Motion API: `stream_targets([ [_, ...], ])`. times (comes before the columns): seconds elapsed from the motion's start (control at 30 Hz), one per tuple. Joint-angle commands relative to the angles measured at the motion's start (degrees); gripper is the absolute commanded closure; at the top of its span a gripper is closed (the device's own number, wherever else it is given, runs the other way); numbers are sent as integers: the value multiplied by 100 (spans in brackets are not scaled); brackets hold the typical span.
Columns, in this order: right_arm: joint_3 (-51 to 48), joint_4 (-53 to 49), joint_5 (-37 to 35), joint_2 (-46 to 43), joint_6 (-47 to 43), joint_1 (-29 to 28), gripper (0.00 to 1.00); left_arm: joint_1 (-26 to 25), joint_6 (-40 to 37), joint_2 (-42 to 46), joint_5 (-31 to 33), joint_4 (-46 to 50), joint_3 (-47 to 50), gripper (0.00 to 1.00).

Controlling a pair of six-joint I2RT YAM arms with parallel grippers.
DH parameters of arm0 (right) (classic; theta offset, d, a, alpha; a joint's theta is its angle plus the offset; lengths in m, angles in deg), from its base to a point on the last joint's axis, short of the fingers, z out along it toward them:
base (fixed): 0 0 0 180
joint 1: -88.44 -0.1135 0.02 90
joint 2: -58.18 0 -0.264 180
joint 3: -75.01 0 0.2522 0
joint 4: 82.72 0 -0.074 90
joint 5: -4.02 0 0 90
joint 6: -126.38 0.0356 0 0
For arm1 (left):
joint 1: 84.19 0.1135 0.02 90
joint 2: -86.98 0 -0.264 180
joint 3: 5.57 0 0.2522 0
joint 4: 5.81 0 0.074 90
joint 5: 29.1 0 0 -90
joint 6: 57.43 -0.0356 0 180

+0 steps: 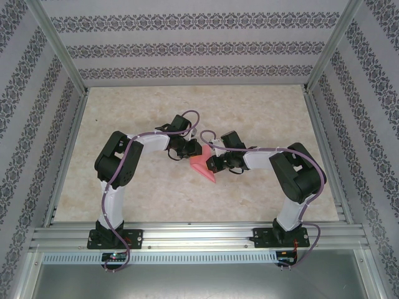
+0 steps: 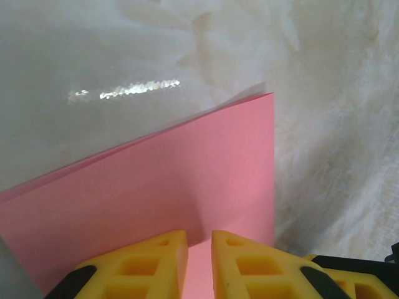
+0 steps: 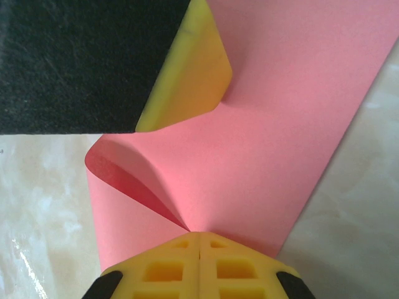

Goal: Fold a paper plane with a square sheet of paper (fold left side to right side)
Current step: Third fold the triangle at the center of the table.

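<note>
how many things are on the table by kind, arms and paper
robot arms: 2, left pincer and right pincer, each with yellow fingers
pink paper sheets: 1, the square sheet of paper, folded over, pinched by the right pincer
total: 3

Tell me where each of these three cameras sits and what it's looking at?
Top external: fixed above and behind the arms, looking down on the table; both arms show whole, the left gripper and right gripper meeting over the pink paper.
Left wrist: on the left arm, looking past its yellow fingers, slightly parted, at the paper.
Right wrist: on the right arm, looking past its shut yellow fingers pinching the paper; another yellow finger presses it at the top.
Shared: all views show the same pink paper.
</note>
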Motion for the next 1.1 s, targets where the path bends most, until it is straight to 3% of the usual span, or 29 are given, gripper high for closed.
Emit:
stream_targets([
  [0.0, -146, -184, -145, 44, 61, 47, 100, -147, -118, -339, 247, 346, 183, 79],
  [1.07, -275, -89, -76, -147, 246, 47, 100, -152, -108, -358, 290, 432, 104, 79],
])
